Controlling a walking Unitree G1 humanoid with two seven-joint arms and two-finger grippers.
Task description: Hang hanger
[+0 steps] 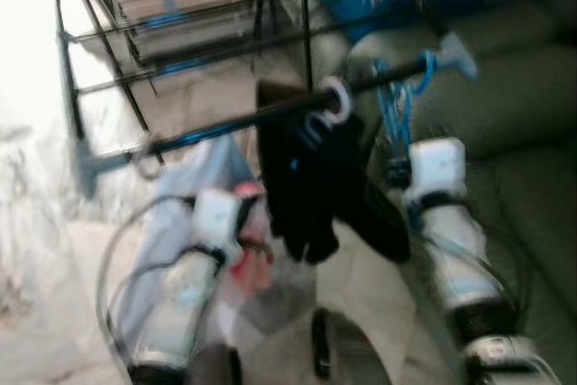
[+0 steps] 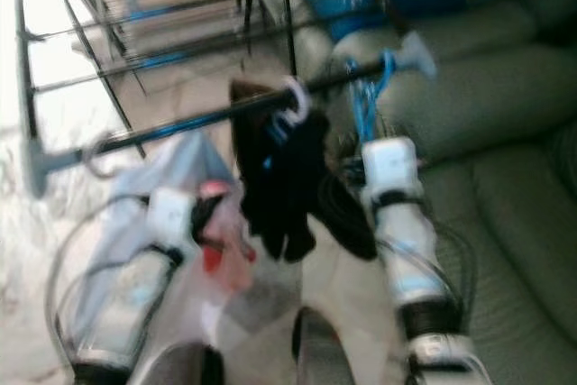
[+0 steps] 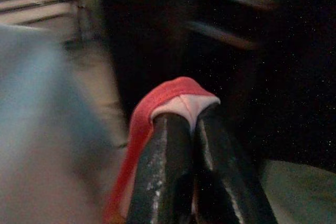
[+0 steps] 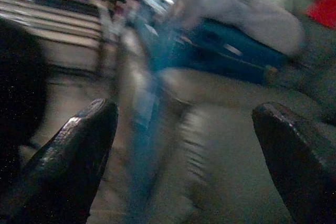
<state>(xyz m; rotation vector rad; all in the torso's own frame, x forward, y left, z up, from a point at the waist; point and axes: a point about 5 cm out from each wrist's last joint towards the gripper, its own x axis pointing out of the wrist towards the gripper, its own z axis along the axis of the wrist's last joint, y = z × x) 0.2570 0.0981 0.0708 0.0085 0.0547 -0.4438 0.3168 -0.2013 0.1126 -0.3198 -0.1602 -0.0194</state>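
Left claw (image 3: pixel 181 124): fingers pressed together on a red and pink cloth (image 3: pixel 157 103), low beside the black garment (image 1: pixel 311 187).
Right claw (image 4: pixel 184 156): fingers spread wide, the blue hanger (image 1: pixel 397 110) between them.
Blue hanger: hooked on the dark rail (image 1: pixel 225 123) just above the right claw, long axis hanging downward; blur hides its lower end.
Rail: slants from near the left claw upward past the right claw.
White hook (image 1: pixel 338 101): on the rail, carrying the black garment, between the two claws.
Sofa (image 1: pixel 514 123): grey-green, beyond the right claw.
Hard to make out: pale blue cloth (image 1: pixel 194 187) by the left claw, heavily blurred.
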